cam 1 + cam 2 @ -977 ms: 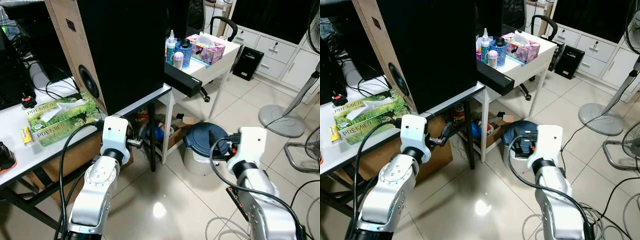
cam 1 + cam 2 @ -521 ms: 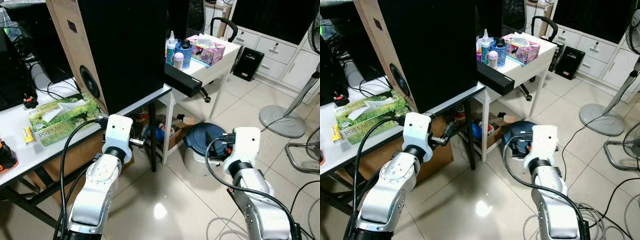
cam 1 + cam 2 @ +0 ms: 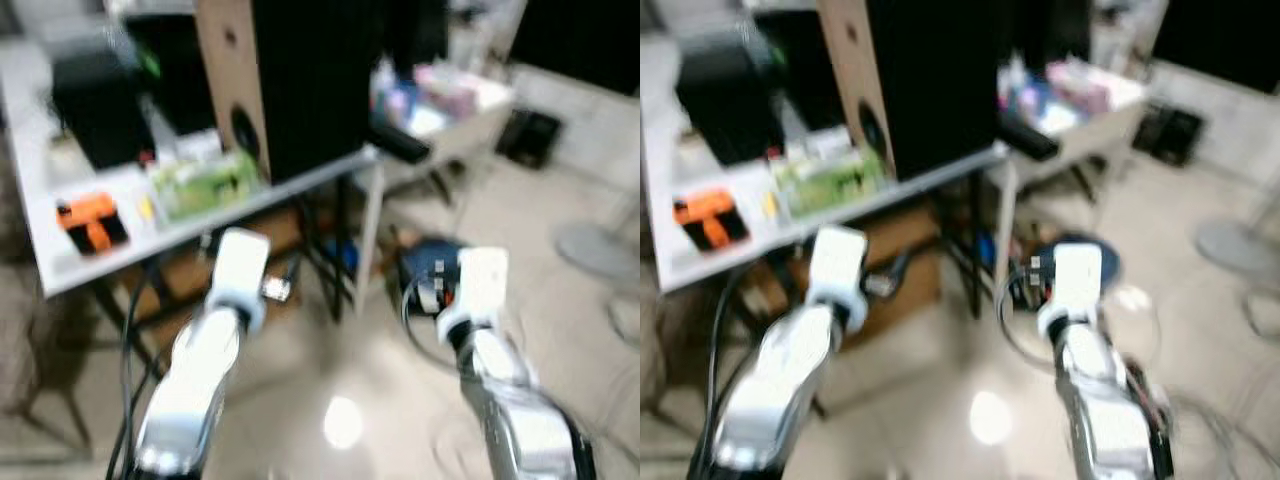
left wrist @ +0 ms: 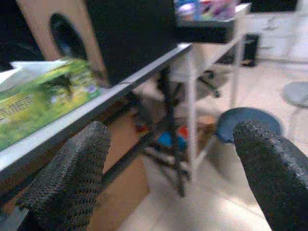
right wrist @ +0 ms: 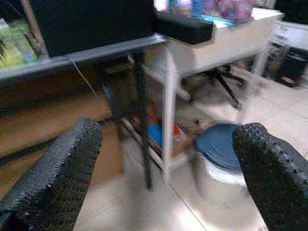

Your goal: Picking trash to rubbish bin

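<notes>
Step in hand: searching. The head views are blurred and no piece of trash can be made out, so the robot seems to be looking for something to pick up.
Left gripper (image 4: 168, 159): fingers spread wide with nothing between them; past the tips are the table's edge and a green tissue box (image 4: 38, 96) on top.
Right gripper (image 5: 163, 159): fingers also spread wide and bare.
Rubbish bin (image 5: 219, 144): on the tiled floor beyond the right gripper's fingertips, beside the white side table (image 5: 216, 43), its dark blue lid on.
Left-finger view of bin: the same blue lid (image 4: 248, 125) lies ahead of the far fingertip.
Next move calls for: steadying the view, spotting a trash item, then bringing one released gripper around it.
</notes>
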Available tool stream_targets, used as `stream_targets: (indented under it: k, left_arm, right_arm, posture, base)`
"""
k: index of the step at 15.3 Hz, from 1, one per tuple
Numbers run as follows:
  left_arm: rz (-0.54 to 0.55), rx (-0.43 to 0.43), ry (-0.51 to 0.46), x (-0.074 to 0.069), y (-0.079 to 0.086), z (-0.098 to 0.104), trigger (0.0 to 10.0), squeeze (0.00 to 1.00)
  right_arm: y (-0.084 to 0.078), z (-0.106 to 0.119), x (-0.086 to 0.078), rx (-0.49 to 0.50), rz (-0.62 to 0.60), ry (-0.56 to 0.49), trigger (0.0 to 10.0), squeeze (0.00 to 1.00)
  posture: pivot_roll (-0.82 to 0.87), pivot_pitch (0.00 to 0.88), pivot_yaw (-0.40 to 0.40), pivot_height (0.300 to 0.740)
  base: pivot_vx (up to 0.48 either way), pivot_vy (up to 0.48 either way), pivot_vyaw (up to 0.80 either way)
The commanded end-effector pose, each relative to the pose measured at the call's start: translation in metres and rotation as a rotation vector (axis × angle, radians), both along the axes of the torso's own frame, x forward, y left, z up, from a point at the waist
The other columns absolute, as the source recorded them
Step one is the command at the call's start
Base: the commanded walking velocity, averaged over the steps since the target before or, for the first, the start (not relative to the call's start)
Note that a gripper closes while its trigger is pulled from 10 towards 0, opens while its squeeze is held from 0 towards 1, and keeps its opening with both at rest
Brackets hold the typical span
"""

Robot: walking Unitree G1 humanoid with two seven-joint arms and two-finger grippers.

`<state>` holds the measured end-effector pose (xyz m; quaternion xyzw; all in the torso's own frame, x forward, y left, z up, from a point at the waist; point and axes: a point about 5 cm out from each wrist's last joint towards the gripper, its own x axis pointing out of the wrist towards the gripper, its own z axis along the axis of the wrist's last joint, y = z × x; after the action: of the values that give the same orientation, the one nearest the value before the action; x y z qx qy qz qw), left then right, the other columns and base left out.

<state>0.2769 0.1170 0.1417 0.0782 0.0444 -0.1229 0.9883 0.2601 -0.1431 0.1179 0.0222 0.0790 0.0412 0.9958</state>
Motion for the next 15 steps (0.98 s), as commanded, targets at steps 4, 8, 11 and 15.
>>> stream_targets:
  k: [4,8,11,15]
  left_arm:
    - [0.038,0.039,-0.015,0.002,0.012,0.001,10.0,0.00]
    - [0.056,0.042,-0.014,0.002,0.017,0.002,10.0,0.00]
    - [0.063,0.039,-0.018,0.001,0.017,0.003,10.0,0.00]
    - [0.062,0.040,-0.024,0.002,0.017,0.005,10.0,0.00]
  right_arm:
    - [0.004,0.002,0.002,-0.046,0.036,-0.011,10.0,0.00]
    - [0.006,0.002,0.004,-0.065,0.056,-0.011,10.0,0.00]
    - [0.008,0.001,0.006,-0.070,0.071,-0.010,10.0,0.00]
    - [0.006,0.002,0.010,-0.072,0.067,-0.014,10.0,0.00]
  posture:
    - [-0.18,0.000,0.010,0.740]
    - [-0.18,0.000,0.007,0.740]
    - [-0.17,0.000,-0.002,0.740]
    - [-0.17,0.000,0.000,0.740]
  base:
    - [-0.305,0.000,0.23]
    - [-0.304,0.000,0.70]
    - [-0.305,0.000,0.80]
    - [-0.306,0.000,0.80]
